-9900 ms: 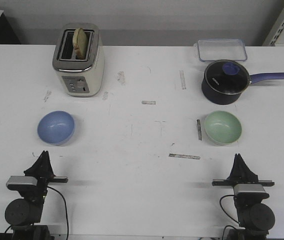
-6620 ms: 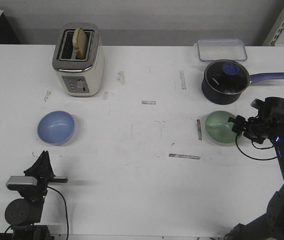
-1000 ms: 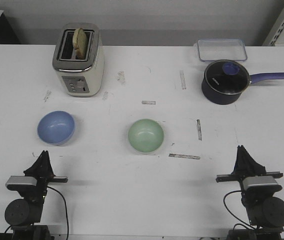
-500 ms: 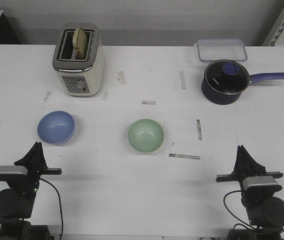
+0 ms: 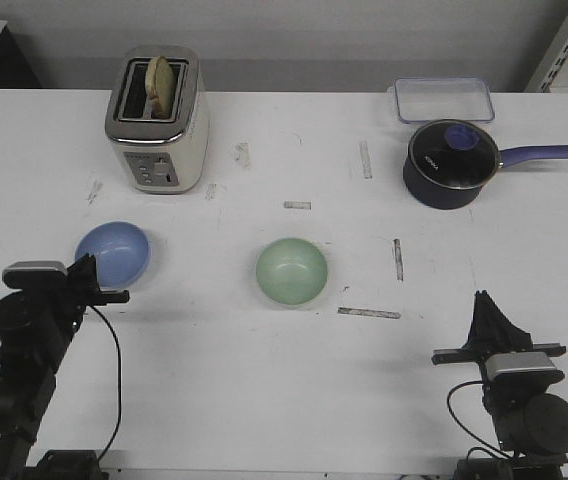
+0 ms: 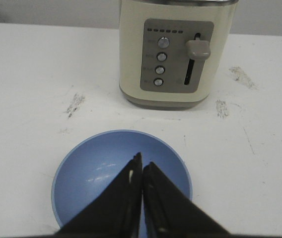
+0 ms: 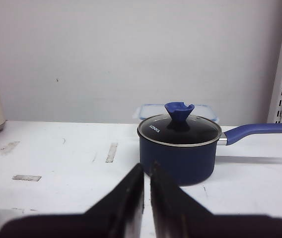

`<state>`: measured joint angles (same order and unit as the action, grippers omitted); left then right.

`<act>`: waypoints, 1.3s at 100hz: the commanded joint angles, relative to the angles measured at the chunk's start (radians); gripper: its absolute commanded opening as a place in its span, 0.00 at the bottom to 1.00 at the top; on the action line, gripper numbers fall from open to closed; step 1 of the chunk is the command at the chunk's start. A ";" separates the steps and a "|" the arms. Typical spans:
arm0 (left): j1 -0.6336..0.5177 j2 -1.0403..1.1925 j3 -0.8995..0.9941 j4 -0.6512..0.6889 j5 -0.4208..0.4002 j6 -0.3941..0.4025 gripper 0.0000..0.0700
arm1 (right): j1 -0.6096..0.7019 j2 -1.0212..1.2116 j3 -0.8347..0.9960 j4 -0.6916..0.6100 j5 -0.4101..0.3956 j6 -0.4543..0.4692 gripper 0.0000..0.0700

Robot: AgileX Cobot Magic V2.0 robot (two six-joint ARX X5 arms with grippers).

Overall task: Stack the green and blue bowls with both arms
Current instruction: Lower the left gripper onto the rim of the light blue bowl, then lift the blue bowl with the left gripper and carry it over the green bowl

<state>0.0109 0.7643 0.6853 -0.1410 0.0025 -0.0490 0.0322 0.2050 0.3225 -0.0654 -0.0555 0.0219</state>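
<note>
- Your left gripper (image 6: 142, 171), black and pointed, has its fingers pressed together with only a hairline gap; in the left wrist view the tips hang over the near part of the light periwinkle-blue round bowl (image 6: 101, 168), and whether they touch it you cannot tell.
- That blue bowl (image 5: 115, 253) sits on the white table (image 5: 264, 380) at the left, in front of the cream toaster with a slice of bread (image 5: 157, 120).
- The pale mint-green round bowl (image 5: 292, 271) rests near the table's middle, well apart from the blue one.
- Your right gripper (image 5: 488, 318) is pinched together too, holding nothing, at the near right edge.
- The dark navy saucepan with a glass lid (image 7: 178, 146) stands far right.
</note>
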 commanded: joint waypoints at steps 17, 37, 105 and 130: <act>0.012 0.261 0.249 -0.274 0.005 -0.155 0.00 | 0.001 -0.003 0.003 0.013 0.003 -0.008 0.02; 0.081 0.439 0.421 -0.446 0.150 -0.155 0.00 | 0.001 -0.003 0.003 0.013 0.003 -0.008 0.02; 0.303 0.731 0.537 -0.491 0.245 -0.108 0.58 | 0.001 -0.003 0.003 0.013 0.003 -0.008 0.02; 0.296 0.821 0.537 -0.494 0.244 -0.097 0.58 | 0.001 -0.003 0.003 0.013 0.003 -0.008 0.02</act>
<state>0.3046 1.5570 1.2030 -0.6350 0.2420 -0.1638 0.0322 0.2050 0.3225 -0.0654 -0.0555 0.0219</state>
